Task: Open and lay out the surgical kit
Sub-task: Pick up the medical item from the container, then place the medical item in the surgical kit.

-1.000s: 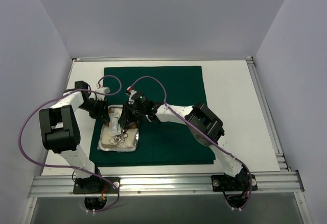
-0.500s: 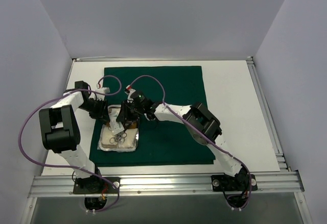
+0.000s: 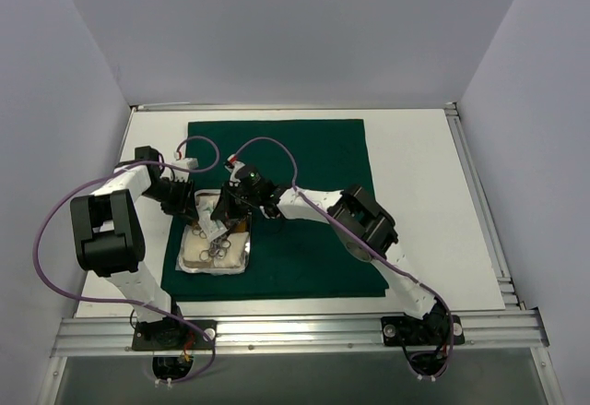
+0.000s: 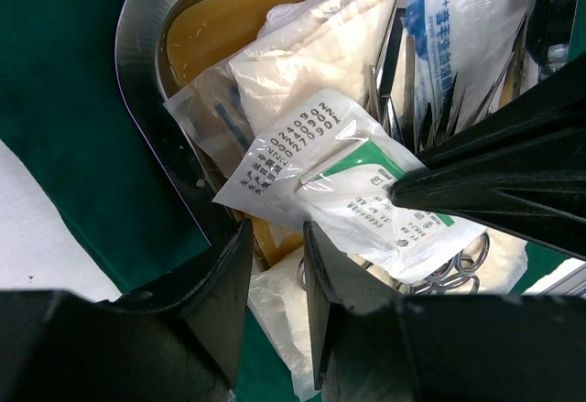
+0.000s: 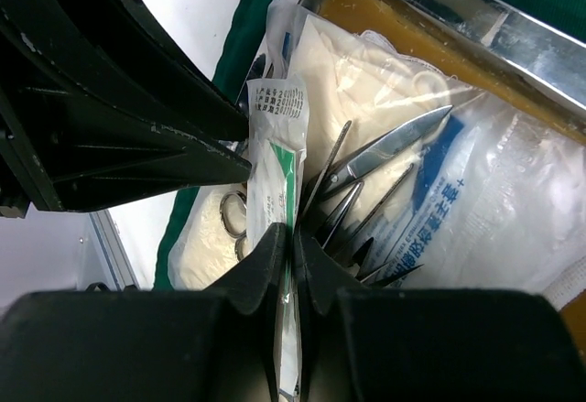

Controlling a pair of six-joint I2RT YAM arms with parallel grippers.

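Note:
The dark green drape lies spread flat. The steel tray with its tan liner sits on its left part. My left gripper is open astride the tray's rim, one finger inside and one outside. My right gripper is shut on the edge of a white gauze packet with green print and holds it tilted up over the tray. Steel scissors and forceps lie just beside it. A larger blue-printed packet lies under them.
More white gauze packets fill the tray. The two grippers sit close together over the tray. The white table lies right of the drape, with metal rails at its edges and walls around.
My right gripper has shifted a little to the left over the tray with the packet in it. The left arm has not moved.

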